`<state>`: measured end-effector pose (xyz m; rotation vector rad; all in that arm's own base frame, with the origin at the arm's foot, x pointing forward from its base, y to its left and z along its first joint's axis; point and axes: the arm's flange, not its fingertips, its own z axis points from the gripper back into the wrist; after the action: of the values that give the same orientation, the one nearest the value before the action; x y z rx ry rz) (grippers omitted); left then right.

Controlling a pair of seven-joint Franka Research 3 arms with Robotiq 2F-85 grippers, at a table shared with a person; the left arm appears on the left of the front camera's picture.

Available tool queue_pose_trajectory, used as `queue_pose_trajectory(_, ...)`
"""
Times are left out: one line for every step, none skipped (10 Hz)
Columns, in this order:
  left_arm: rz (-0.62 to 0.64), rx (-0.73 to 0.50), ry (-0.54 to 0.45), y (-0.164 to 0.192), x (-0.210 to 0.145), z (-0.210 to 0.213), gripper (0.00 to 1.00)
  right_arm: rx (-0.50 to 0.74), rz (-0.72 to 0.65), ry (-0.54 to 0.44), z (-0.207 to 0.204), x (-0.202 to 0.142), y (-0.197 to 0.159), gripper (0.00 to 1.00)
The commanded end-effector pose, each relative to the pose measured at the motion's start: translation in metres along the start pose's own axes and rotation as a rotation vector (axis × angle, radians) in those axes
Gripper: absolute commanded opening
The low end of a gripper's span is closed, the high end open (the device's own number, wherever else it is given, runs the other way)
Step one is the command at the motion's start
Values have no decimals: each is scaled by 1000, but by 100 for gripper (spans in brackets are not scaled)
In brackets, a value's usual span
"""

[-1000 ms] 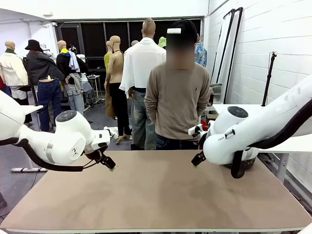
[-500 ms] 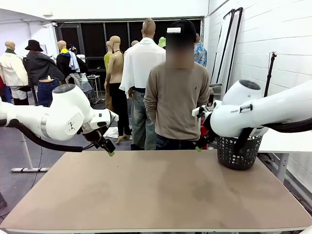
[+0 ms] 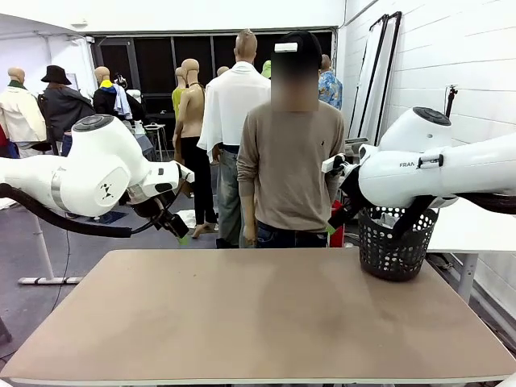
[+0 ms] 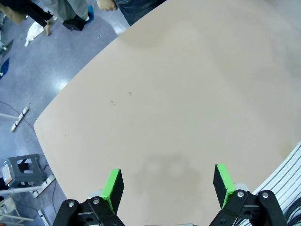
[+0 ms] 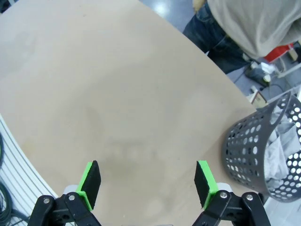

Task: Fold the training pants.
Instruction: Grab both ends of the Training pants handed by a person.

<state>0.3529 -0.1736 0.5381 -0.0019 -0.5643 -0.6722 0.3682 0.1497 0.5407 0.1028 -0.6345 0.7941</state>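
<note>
The training pants [image 5: 281, 151] show as a crumpled light grey cloth inside the black perforated basket [image 5: 244, 146], which stands at the table's far right [image 3: 395, 251]. My left gripper [image 3: 181, 232] hangs open above the far left edge of the table, nothing between its green pads [image 4: 113, 187]. My right gripper [image 3: 332, 226] is open too, held in the air just left of the basket and in front of the person. In the right wrist view its gripper [image 5: 148, 186] looks down on bare tabletop with the basket off to the right.
The tan table [image 3: 258, 314] has only the basket on it. A person in a beige sweater [image 3: 290, 161] stands at the far edge, arms hanging down. A white table [image 3: 476, 234] stands behind the basket at right.
Both arms have risen. The right arm lifted off the basket, which now stands in plain sight.
</note>
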Motion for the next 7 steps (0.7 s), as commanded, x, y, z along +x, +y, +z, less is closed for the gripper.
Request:
queue_pose_trajectory(51,-16,-13,2,-7,-4,100,56,13,-20,-5,-6,-3,100)
queue_pose_trajectory(19,-34,-61,4,-9,-2,100,63,22,-56,-1,-9,-4,100)
queue_pose_trajectory(-20,-51,-84,9,-11,-1,100,75,43,-100,2,-13,-7,100)
queue_pose_trajectory(-80,-89,-109,16,-13,0,100,100,77,-136,3,-15,-11,100)
queue_pose_trajectory(-129,-113,-122,20,-15,2,100,116,114,-173,5,-19,-13,100)
queue_pose_trajectory(-165,-139,-133,21,-18,4,100,131,146,-201,8,-22,-15,100)
queue_pose_trajectory(-208,-156,-141,23,-20,4,100,151,184,-235,10,-25,-17,100)
